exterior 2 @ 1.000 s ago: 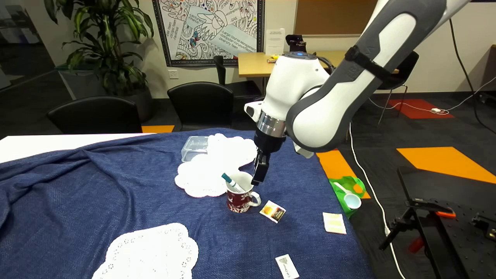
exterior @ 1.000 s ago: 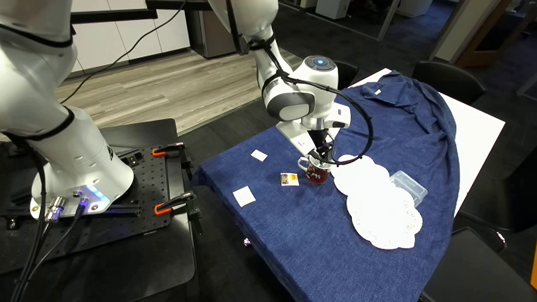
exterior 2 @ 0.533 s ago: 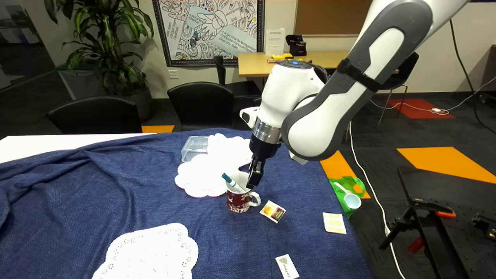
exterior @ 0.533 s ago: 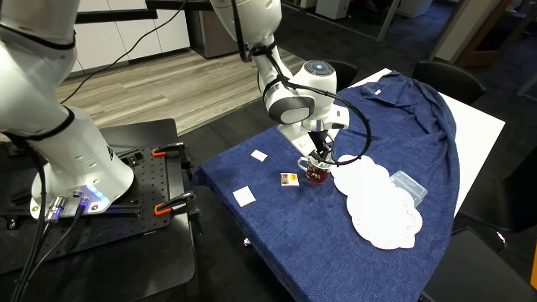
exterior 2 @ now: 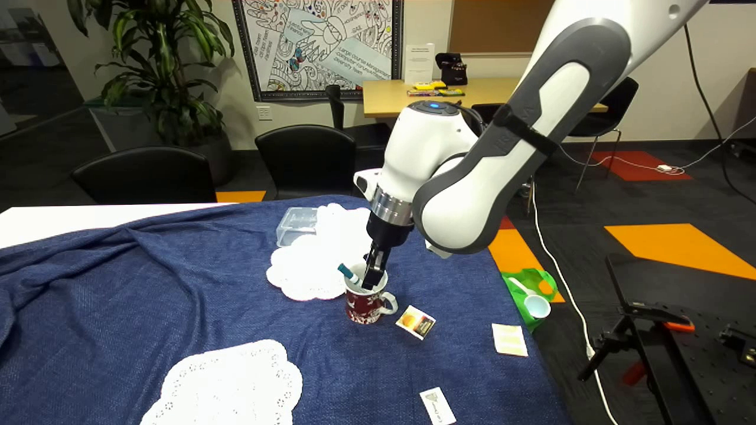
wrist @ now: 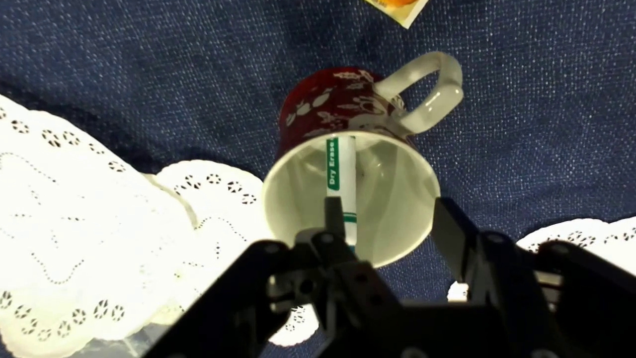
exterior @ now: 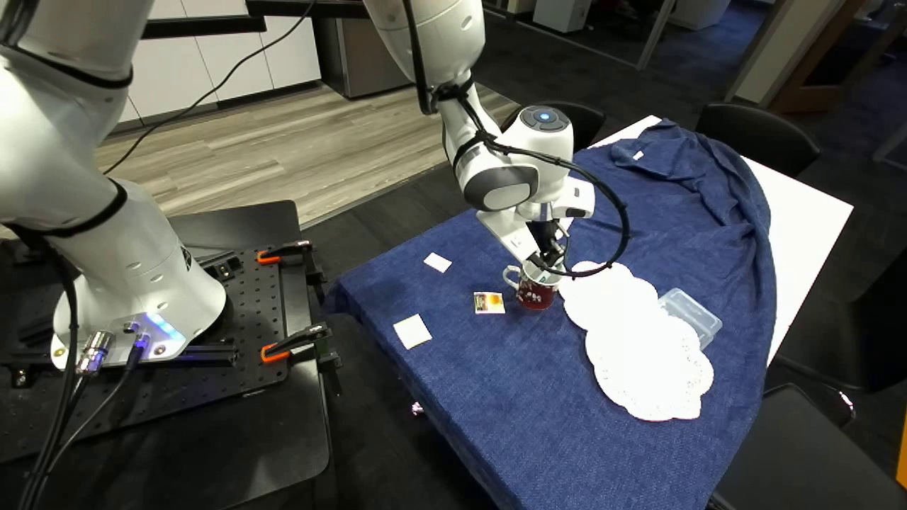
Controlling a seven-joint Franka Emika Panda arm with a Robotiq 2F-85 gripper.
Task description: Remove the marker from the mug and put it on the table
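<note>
Draping most of the counter (exterior 2: pixel 88 219), a cloth (exterior 2: pixel 130 295) carries doilies (exterior 2: pixel 227 386). The end effector (wrist: pixel 390 214) slants downward, its fingers (wrist: pixel 453 233) spread apart. Below it stands the mug (exterior 2: pixel 360 308), upright, near the doilies. Inside leans the marker (wrist: pixel 349 189), teal end above the rim; contact with a finger is unclear.

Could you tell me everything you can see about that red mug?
The red mug has a white leaf-like pattern outside; its glossy inside and looped handle are whitish, like glazed ceramic. It stands upright on the blue cloth, a marker leaning inside it. A small printed packet lies apart from it, off its handle side. The open pincer is at its mouth; whether it touches the mug, I can't tell.
</note>
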